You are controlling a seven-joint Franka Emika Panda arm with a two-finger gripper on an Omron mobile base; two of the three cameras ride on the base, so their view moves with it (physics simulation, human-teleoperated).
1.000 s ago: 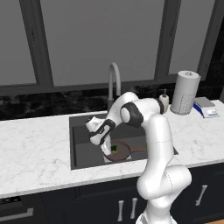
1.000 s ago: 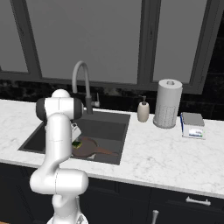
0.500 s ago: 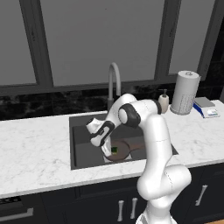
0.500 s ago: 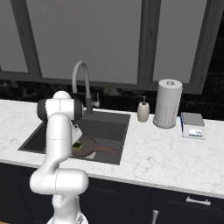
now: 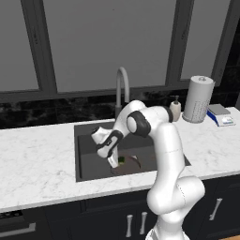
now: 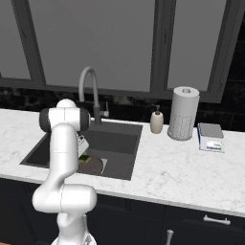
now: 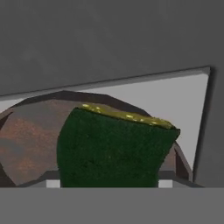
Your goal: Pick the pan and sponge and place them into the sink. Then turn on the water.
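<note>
We are reaching down into the sink (image 5: 84, 154) with the gripper (image 5: 115, 163), low over the basin floor near its front edge. The pan (image 5: 131, 165) is lying on the sink bottom, and the green sponge (image 7: 111, 151) is sitting right at the gripper, over the pan's brown inside; in the hand view it is looming large and close, its yellowish layer along the far edge, the pan's rim curving behind it and the lighter grey patch of the sink floor beyond. From the right base view the sponge (image 6: 84, 158) is showing as a small green spot toward the pan's (image 6: 93, 165) far-left side, just beside the arm.

We cannot tell from these pictures whether the fingers are clamped on the sponge or standing apart around it; the tips are hidden in the hand view and too small in the base views.

We judge the sponge to be at, or almost at, its place, so both things are in the sink. What matters next is the faucet (image 5: 122, 89): it is standing at the sink's back edge, behind and well above the gripper, its lever (image 6: 106, 114) at the base on the side toward the soap bottle (image 6: 156, 120). We are going to need to lift clear of the basin and swing back to reach it.
</note>
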